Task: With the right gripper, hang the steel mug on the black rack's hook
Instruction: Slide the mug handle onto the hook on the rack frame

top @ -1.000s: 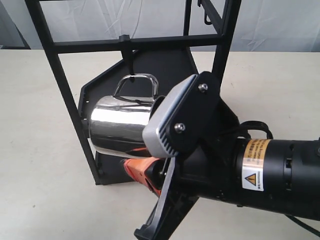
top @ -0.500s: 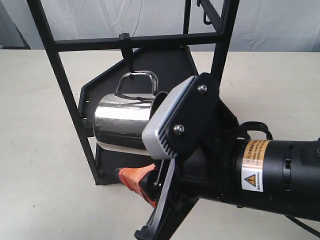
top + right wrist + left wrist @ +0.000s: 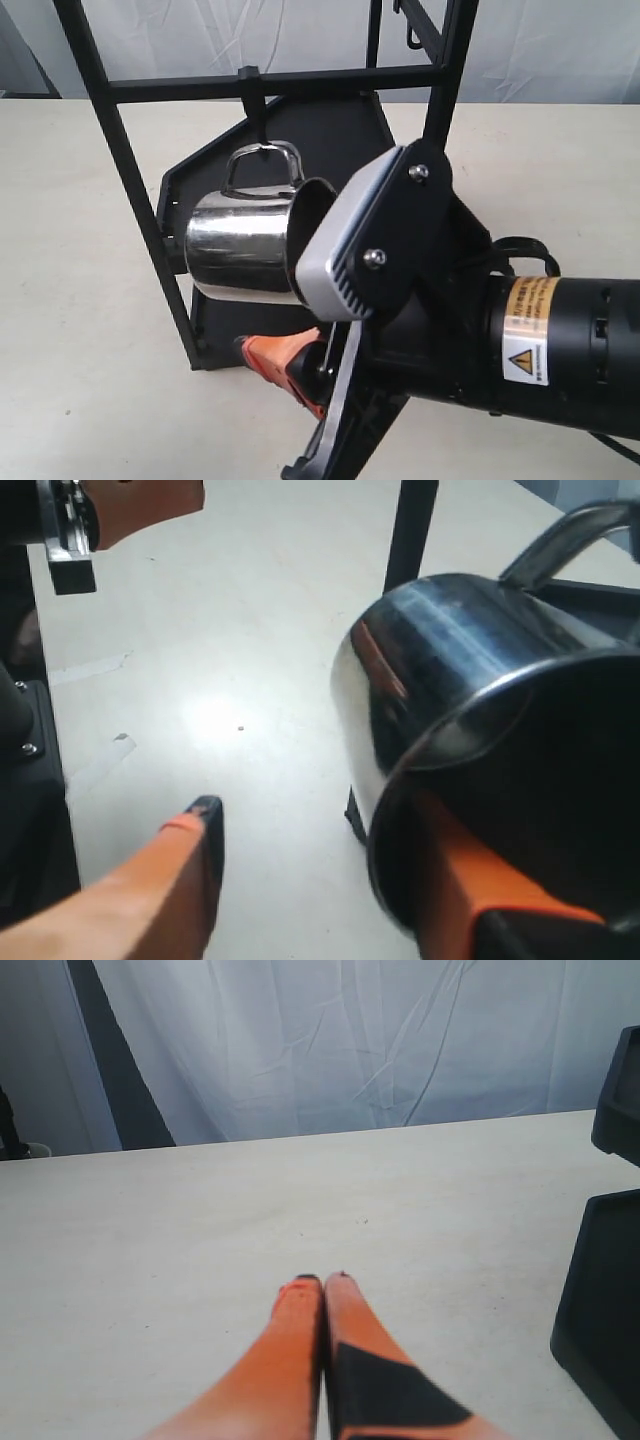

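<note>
The right claw stands with its 2 fingers spread, 1 orange finger reaching inside the steel mug's mouth and the other clear of its wall. The mug lies tilted on its side, its looped handle caught on the hook under the black rack's crossbar. The left claw rests pinched together over the pale bench.

Pale tabletop before a creased white curtain.
</note>
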Action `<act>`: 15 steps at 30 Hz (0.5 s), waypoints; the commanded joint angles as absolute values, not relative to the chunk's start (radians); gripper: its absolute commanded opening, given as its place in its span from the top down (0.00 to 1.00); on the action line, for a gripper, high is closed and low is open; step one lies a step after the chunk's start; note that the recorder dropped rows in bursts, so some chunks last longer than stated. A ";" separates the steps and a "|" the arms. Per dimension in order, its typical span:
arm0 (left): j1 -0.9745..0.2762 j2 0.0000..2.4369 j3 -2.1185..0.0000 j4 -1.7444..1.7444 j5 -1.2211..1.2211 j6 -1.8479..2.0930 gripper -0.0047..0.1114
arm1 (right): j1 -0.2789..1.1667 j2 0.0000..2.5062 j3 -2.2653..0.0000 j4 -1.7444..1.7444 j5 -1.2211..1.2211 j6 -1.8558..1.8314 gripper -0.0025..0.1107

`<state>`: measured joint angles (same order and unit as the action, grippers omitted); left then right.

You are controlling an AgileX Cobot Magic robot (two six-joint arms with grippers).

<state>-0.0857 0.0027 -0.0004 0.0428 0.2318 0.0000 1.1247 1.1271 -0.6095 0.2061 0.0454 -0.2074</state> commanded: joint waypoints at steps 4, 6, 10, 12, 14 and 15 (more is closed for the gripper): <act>-0.093 0.000 0.000 0.046 0.232 0.000 0.95 | 1.066 1.110 -0.604 0.189 0.106 -0.208 0.52; -0.093 0.000 0.000 0.046 0.232 0.000 0.95 | 1.067 1.110 -0.604 0.178 0.103 -0.208 0.52; -0.093 0.000 0.000 0.046 0.232 0.000 0.95 | 1.067 1.099 -0.604 0.165 0.110 -0.208 0.52; -0.093 0.000 0.000 0.046 0.232 0.000 0.95 | 1.067 1.075 -0.604 0.150 0.129 -0.208 0.52; -0.093 0.000 0.000 0.046 0.232 0.000 0.95 | 1.067 1.048 -0.604 0.128 0.143 -0.208 0.52; -0.093 0.000 0.000 0.046 0.232 0.000 0.95 | 1.067 1.033 -0.604 0.117 0.148 -0.208 0.52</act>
